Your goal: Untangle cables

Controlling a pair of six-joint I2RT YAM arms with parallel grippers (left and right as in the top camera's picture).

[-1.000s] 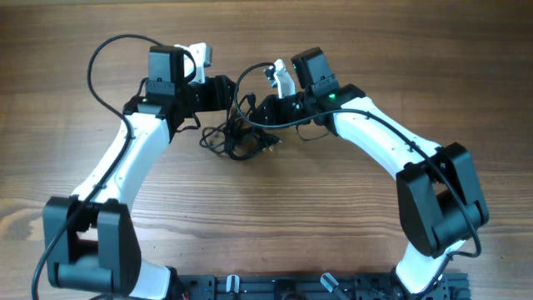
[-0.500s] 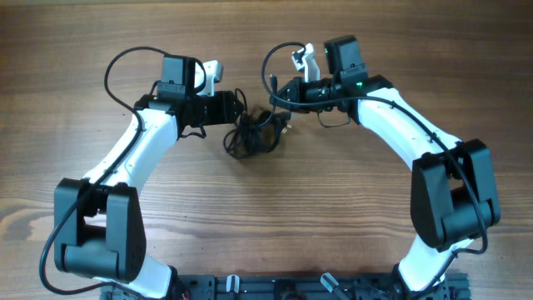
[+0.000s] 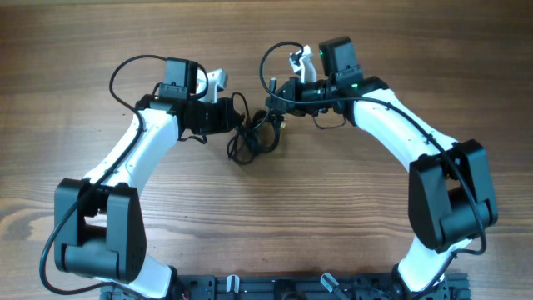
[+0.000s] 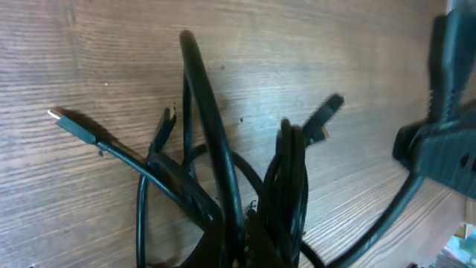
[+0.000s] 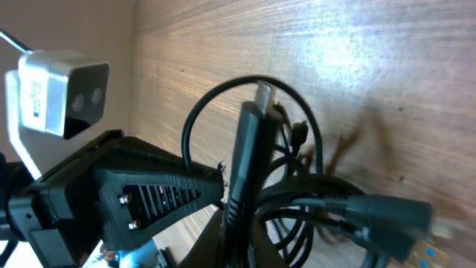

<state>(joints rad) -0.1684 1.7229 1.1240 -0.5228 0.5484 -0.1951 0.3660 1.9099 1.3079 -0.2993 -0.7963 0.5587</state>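
The cables [image 3: 250, 140] hang bunched above the surface [image 3: 266, 217], toward its far side and near the middle. The left claw [image 3: 236, 117] meets the bunch from the left. The right claw [image 3: 275, 98] meets it from the right, slightly farther back, so the bunch sits between them. In the left wrist view one plug end [image 4: 63, 119] points left and another plug [image 4: 327, 112] points right.
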